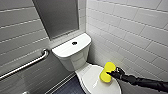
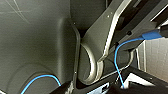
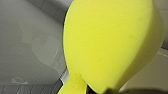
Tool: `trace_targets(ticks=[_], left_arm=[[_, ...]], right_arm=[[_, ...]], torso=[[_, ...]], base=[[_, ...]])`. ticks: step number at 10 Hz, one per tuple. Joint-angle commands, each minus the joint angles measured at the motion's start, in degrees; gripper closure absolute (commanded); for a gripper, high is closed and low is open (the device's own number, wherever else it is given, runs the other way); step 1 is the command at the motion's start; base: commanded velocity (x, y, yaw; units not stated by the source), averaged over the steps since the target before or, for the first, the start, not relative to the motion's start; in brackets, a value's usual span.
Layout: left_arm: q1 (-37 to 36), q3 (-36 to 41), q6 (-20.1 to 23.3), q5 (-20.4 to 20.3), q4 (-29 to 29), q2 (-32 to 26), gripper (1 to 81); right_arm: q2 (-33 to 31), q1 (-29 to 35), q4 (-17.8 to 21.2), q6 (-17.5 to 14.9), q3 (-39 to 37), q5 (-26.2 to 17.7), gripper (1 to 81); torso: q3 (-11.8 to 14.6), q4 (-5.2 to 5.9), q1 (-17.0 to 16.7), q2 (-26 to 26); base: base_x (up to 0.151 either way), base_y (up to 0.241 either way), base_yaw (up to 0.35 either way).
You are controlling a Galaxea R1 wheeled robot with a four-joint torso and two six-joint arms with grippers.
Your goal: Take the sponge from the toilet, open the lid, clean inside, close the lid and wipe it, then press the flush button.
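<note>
Head view, looking down into a tiled bathroom corner. The toilet point(image 1: 75, 56) stood at centre frame, its tank against the back wall. The flush button point(image 1: 74, 43) sat in the middle of the tank top. The lid point(image 1: 91, 78) was down, a glossy white oval at lower centre.

Your right gripper point(image 1: 108, 73) reached in from the lower right on a black arm. It was clenched on the sponge point(image 1: 109, 67), gripping it at its narrow middle. The sponge stood roughly upright, right of centre, over the lid's right edge. Whether it touched the lid could not be told.

A metal grab bar point(image 1: 27, 64) ran across the grey wall at left. A dark panel point(image 1: 58, 17) hung above the tank at upper centre. White tiles point(image 1: 135, 30) covered the wall at right. Dark floor point(image 1: 68, 88) showed at the bottom, left of the bowl.

In the right wrist view the sponge loomed large from centre to right, with the shiny white lid behind it at left.

In the left wrist view dark robot casing took the left half, and a blue cable point(image 2: 116, 53) looped across the right.
</note>
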Motion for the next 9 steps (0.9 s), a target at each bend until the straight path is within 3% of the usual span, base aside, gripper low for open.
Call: trace_targets(ticks=[1, 3, 4, 6, 7, 9], left_arm=[[2.9, -2.1, -0.2, 2.5, 0.1, 1.3, 1.0], [3.6, -6.8, -0.2, 2.5, 0.1, 4.4, 1.0], [3.7, -7.4, -0.2, 2.5, 0.1, 5.2, 1.0], [3.7, -7.4, -0.2, 2.5, 0.0, 5.4, 1.0], [3.7, -7.4, -0.2, 2.5, 0.0, 5.4, 1.0], [4.2, -7.4, -0.2, 2.5, 0.0, 5.5, 1.0]], right_arm=[[6.0, 9.5, 2.2, 0.6, -8.8, -7.0, 81.1], [8.5, 10.8, 2.3, 0.8, -11.7, -7.2, 81.1], [9.1, 11.8, 2.3, 0.8, -11.8, -7.2, 81.1], [10.1, 13.7, 2.6, 1.4, -12.1, -7.2, 81.1], [11.0, 13.9, 2.6, 2.1, -12.4, -7.0, 81.1], [15.2, 14.0, 2.5, 5.3, -18.7, -7.2, 81.1]], torso=[[0.0, 0.00, 0.0, 0.0], [0.0, 0.00, 0.0, 0.0], [-2.0, 0.00, 0.0, 0.0], [-3.6, 0.00, 0.0, 0.0], [-2.1, 0.00, 0.0, 0.0], [-2.9, 0.00, 0.0, 0.0]], base=[[0.000, 0.000, 0.000], [0.000, 0.000, 0.000], [0.000, 0.000, 0.000], [0.000, 0.000, 0.000], [0.000, 0.000, 0.000], [0.000, 0.000, 0.000]])
